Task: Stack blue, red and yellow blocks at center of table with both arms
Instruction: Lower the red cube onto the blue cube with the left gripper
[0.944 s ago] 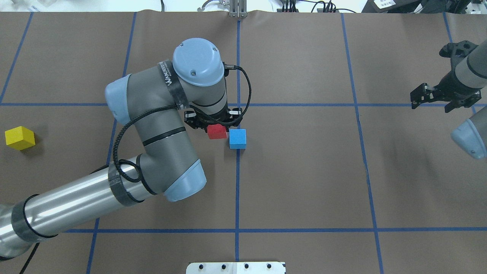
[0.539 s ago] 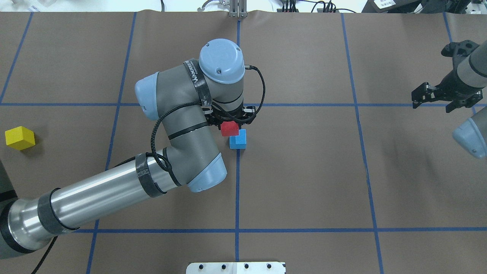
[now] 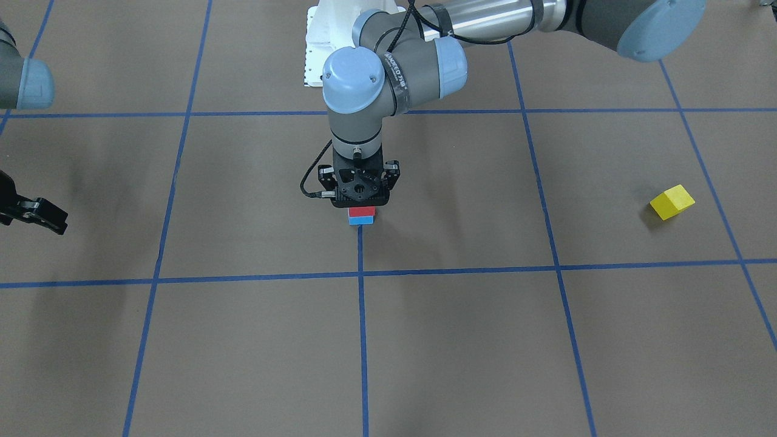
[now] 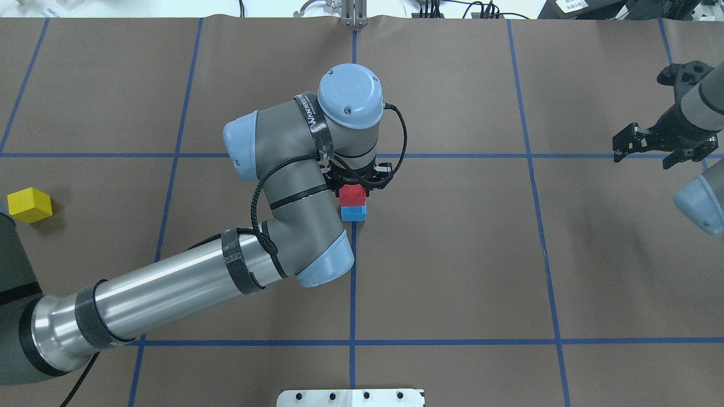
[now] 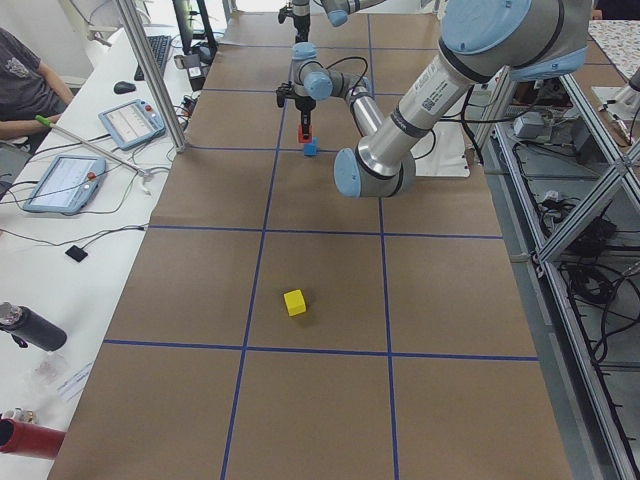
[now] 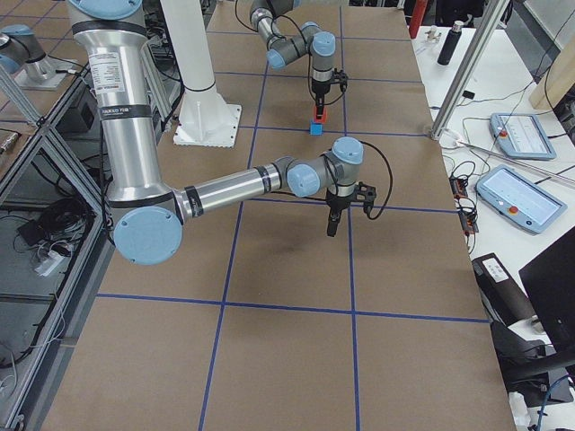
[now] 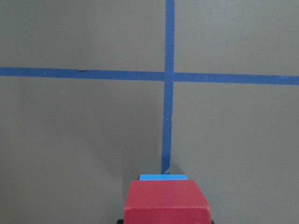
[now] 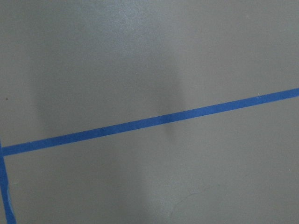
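Red block (image 4: pixel 352 195) sits gripped in our left hand (image 3: pixel 360 203), on or just above blue (image 4: pixel 353 213) at the bench (image 4: pixel 452 254) centre. Yellow (image 4: pixel 29 204) lies near the left edge; our right hand (image 4: pixel 645 152) gapes empty. Opening unevenly could drag red off blue.

The silver-tubed, grey-jointed left arm (image 4: pixel 169 291) carries light blue round caps (image 4: pixel 349 96), the uppermost dotted with three small screws, and at that cap's 8 o'clock a black band with white lettering (image 4: pixel 310 116) wraps the wrist. A black braided cable (image 4: pixel 254 198) loops from a black strap (image 4: pixel 237 268) on the tube toward the black two-finger left gripper (image 3: pixel 361 205). The right arm (image 6: pixel 225 189) shows the same silver tube, grey joints, blue caps and a black, cabled right gripper (image 6: pixel 331 224).
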